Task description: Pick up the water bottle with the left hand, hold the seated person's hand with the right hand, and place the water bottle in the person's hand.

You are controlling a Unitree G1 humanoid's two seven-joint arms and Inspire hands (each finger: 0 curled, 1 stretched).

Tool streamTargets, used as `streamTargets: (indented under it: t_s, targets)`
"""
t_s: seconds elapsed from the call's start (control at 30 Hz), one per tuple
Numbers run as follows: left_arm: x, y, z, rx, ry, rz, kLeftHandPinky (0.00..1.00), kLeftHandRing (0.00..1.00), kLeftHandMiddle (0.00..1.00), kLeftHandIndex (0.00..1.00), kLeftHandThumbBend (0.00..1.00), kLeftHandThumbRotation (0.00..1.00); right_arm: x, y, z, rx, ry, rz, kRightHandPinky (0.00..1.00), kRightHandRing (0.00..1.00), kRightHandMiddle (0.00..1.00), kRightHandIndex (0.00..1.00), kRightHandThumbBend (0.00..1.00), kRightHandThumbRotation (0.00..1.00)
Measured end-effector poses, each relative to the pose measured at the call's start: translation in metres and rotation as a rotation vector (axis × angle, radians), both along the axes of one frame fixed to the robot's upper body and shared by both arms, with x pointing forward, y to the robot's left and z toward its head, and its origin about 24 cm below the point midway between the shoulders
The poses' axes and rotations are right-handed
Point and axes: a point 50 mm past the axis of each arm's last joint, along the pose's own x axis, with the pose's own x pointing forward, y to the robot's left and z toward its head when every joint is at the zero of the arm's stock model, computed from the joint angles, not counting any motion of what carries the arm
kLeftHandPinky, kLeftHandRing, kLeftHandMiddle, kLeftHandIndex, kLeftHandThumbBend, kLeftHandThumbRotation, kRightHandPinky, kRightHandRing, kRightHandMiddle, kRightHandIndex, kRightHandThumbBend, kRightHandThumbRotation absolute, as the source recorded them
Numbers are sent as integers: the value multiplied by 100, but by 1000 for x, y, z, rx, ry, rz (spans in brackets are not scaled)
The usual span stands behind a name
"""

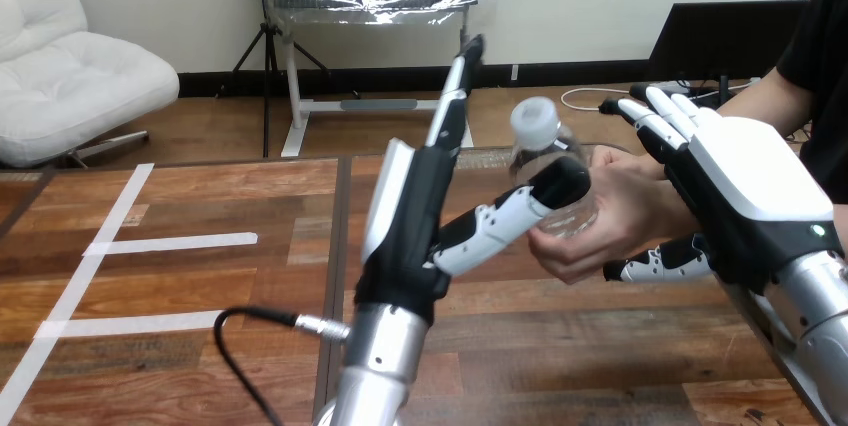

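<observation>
- The robot's left hand point(405, 226) is up over the middle of the brown wooden table point(200, 346).
- Its fingers point(452, 96) point forward and a little up. It is let go, not gripping.
- Its thumb point(500, 216) sticks out to the right, and the tip touches the clear plastic water bottle with a white cap point(540, 146).
- The bottle stands upright in the air, just right of the left hand.
- The person's hand point(610, 211) comes in from the right and wraps round the bottle.
- The robot's right hand point(750, 176) is at the right, by the person's wrist.
- Its fingers point(665, 111) are straight on the far side of the wrist, and its thumb point(660, 261) lies on the near side, lower down.
- The right hand is loose too, with nothing curled round the wrist.
</observation>
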Motion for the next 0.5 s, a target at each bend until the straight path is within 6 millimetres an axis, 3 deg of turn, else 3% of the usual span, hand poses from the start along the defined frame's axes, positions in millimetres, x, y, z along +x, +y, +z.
streamTargets:
  t_s: [0.33,0.5]
  targets:
    - [-10,10,-3,-63,-3,31,68,80,86,85,49,68,-6,1,-1,88,-48,-29,86,96,96,85,74,0]
    - [-16,16,-4,-87,-12,64,65,77,84,83,45,75,-10,4,-1,169,-104,-37,77,91,93,82,59,2]
